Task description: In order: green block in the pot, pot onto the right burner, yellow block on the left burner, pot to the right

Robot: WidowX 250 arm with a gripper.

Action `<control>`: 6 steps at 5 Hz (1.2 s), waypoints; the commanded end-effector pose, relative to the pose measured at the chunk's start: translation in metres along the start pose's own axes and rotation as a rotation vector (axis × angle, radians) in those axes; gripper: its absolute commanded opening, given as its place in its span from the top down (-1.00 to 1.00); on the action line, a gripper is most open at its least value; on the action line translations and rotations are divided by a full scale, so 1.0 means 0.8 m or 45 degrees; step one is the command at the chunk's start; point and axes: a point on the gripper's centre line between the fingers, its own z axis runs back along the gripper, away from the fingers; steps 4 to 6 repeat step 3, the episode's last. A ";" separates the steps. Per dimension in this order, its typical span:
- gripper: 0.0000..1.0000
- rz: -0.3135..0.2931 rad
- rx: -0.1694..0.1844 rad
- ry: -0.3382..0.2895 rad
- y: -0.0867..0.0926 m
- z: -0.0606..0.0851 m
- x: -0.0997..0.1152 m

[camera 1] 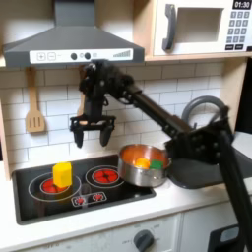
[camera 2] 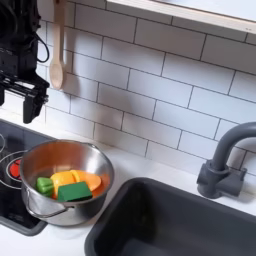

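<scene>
Hovering gripper, fingers spread, empty | yellow block on left burner | green block inside pot

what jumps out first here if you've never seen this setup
The black claw hangs open and empty above the toy stove, holding nothing. In the first exterior view the yellow block stands bright on the left burner, whose rings glow red. The shiny pot sits off the stove's right edge beside the sink, with the green block and an orange piece inside.
</scene>
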 end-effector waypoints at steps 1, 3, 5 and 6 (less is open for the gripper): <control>-1.00 -0.079 0.025 0.008 -0.002 0.002 -0.004; -1.00 -0.074 0.005 0.010 0.002 -0.007 0.000; -1.00 -0.074 0.005 0.010 0.002 -0.007 0.000; -1.00 -0.074 0.005 0.010 0.002 -0.007 0.000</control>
